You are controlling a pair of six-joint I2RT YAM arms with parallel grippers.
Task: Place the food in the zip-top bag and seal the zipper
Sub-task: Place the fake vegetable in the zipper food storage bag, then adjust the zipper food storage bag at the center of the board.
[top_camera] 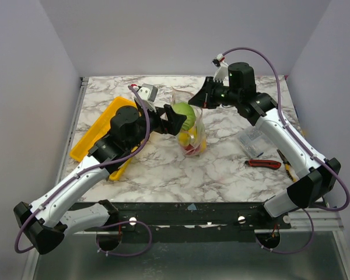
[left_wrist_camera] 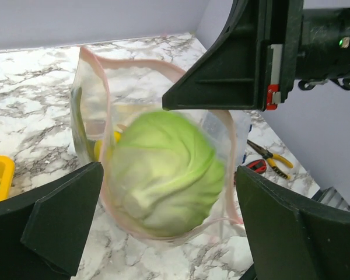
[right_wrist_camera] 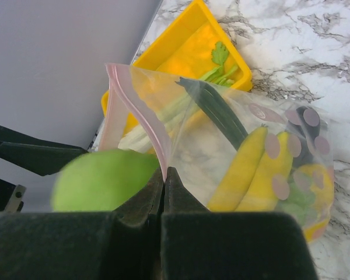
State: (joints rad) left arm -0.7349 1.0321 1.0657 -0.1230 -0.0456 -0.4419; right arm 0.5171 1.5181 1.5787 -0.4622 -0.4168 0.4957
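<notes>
Near the middle of the bench, the left end effector (top_camera: pixel 176 116) is wide open, its fingers on both sides of the round pale green food (left_wrist_camera: pixel 163 169) and not touching it. This piece is at the mouth of the zip-top bag (top_camera: pixel 193 140), which stands upright. Behind it, the right end effector (right_wrist_camera: pixel 164 175) is fully closed, pinching the pink zipper (right_wrist_camera: pixel 137 111).

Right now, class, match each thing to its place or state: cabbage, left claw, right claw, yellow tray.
1 cabbage
2 left claw
3 right claw
4 yellow tray

A open wide
B shut on the zipper
C in the mouth of the bag
D on the table, left of the bag

Pairs: 1-C, 2-A, 3-B, 4-D
</notes>
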